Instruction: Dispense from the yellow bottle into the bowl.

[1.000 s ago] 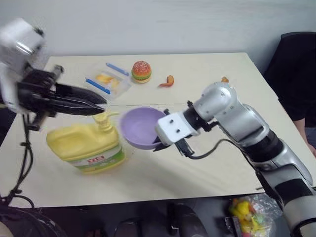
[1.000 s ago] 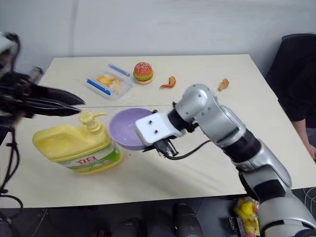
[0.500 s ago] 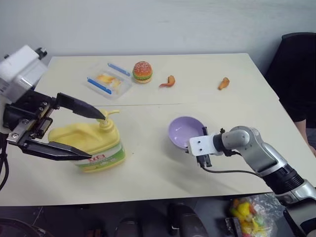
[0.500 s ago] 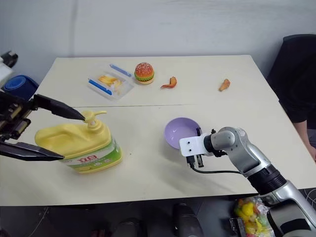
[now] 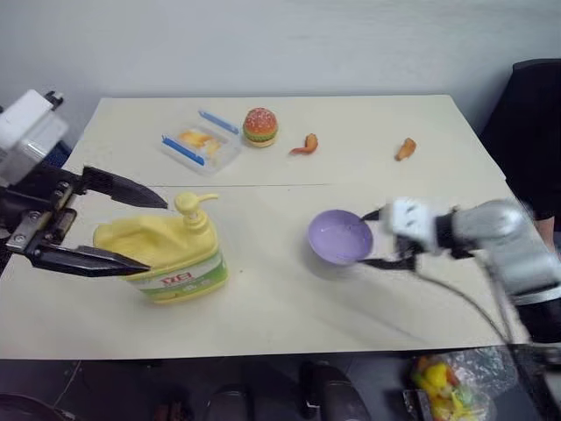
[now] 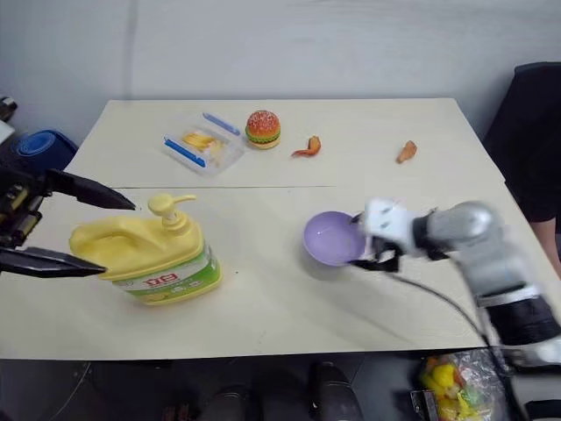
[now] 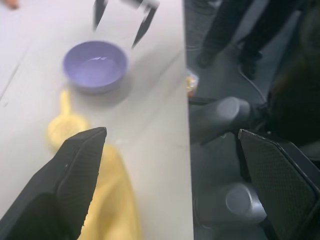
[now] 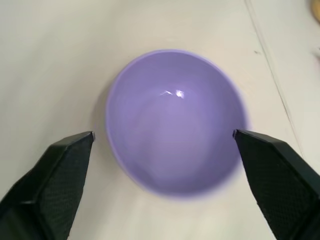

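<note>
The yellow bottle (image 5: 166,256) stands on the table at the left, its pump (image 5: 188,207) pointing right. My left gripper (image 5: 156,235) is open wide over the bottle's left half, one finger on each side, not gripping it. The purple bowl (image 5: 340,237) sits upright to the right of the bottle, well apart from it. My right gripper (image 8: 163,134) is open just right of the bowl, its two fingertips (image 8: 75,150) flanking the rim with nothing clamped. The left wrist view also shows the bowl (image 7: 95,67) with the right gripper (image 7: 115,36) beyond it.
At the back of the table lie a clear container with blue edges (image 5: 200,145), a toy burger (image 5: 260,125) and two small orange bits (image 5: 307,145) (image 5: 405,149). A person in dark clothing (image 5: 536,114) stands at the right edge. A bag of colourful items (image 5: 447,390) lies under the table.
My right gripper carried the bowl away from the bottle to the right, set it down and opened. My left gripper opened wide and drew back left from the pump.
</note>
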You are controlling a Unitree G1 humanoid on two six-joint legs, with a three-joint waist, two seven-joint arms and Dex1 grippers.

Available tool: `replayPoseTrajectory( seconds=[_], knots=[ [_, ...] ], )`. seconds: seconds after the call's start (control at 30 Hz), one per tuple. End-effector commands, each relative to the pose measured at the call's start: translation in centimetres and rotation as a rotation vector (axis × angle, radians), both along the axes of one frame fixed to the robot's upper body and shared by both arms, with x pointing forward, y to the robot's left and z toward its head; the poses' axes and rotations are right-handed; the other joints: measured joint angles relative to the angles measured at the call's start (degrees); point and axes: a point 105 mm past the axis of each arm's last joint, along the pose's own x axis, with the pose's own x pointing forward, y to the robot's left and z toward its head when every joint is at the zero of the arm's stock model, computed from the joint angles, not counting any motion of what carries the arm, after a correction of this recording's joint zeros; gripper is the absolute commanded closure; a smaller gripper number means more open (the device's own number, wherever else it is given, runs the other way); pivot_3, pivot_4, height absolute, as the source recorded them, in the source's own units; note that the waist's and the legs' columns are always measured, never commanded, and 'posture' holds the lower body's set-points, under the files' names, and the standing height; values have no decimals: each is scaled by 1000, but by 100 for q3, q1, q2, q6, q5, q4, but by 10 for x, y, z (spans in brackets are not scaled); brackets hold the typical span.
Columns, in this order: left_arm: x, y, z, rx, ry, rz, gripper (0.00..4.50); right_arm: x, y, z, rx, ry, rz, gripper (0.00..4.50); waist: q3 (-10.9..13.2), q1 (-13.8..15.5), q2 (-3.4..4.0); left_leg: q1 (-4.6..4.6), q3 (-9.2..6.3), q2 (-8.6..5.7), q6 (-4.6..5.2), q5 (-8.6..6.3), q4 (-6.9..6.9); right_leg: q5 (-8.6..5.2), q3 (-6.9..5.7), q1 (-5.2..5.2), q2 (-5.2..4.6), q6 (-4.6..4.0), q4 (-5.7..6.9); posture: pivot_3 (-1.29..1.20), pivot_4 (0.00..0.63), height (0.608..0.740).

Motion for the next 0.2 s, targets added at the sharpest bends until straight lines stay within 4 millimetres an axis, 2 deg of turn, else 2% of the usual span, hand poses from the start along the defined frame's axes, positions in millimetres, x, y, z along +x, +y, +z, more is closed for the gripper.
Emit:
replayPoseTrajectory(
  seconds=[0.03,0.13,0.2],
  knots=[
    [-10,16,19,33,-101,35,0,-34,-25,38,71,81,24,26,0,3,0,0,2,1,1,-1,-3,0,-4,0,1,0,-4,0,150,740],
    [-15,24,28,9,-115,73,0,-49,-42,59,99,96,2,26,0,-15,-1,3,8,3,3,-2,-5,-1,-8,3,5,-2,-6,0,150,740],
    [-15,24,31,-13,-123,82,0,-50,-44,71,157,83,-15,26,0,-38,-2,11,16,2,4,-3,-2,1,-7,2,4,2,-2,0,150,740]
  ],
)
